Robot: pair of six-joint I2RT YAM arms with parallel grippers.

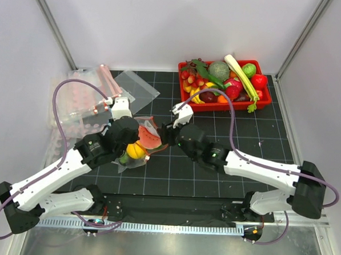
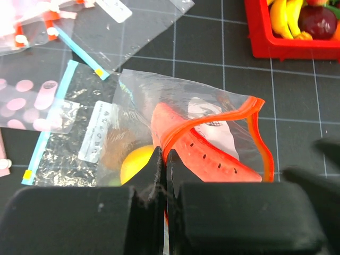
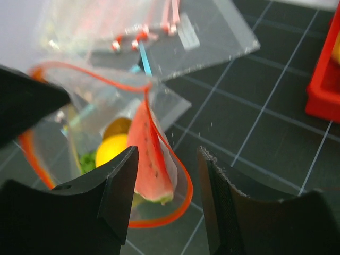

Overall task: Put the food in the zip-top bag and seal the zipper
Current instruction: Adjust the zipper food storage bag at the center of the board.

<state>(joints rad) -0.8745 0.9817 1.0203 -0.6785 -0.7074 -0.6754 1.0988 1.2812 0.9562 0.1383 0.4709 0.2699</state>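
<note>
we see a black gridded mat (image 1: 174,173) covering the table, with the left arm (image 1: 53,173) and right arm (image 1: 260,166) both reaching in from the near edge to meet close to its middle. at the far right corner sits a red bin (image 1: 240,105) heaped with toy produce, and at the far left edge lies a loose pile of clear bags (image 1: 80,100), some printed with pink dots. the zip-top bag (image 2: 212,106) is left of the mat's centre, between the two wrists, its mouth gaping open toward the right arm. the left gripper (image 2: 163,156) has its fingers pressed together on the bag's mouth edge, pinching the plastic right at the strip. the right gripper (image 3: 169,154) hangs just before the open mouth with its fingers spread and nothing between them. inside the bag we see the watermelon wedge (image 3: 151,159) standing on its rind near the opening and the yellow fruit (image 3: 109,149) deeper in, beside it. the zipper (image 2: 183,130) curls in an unsealed red-orange loop around the mouth.
</note>
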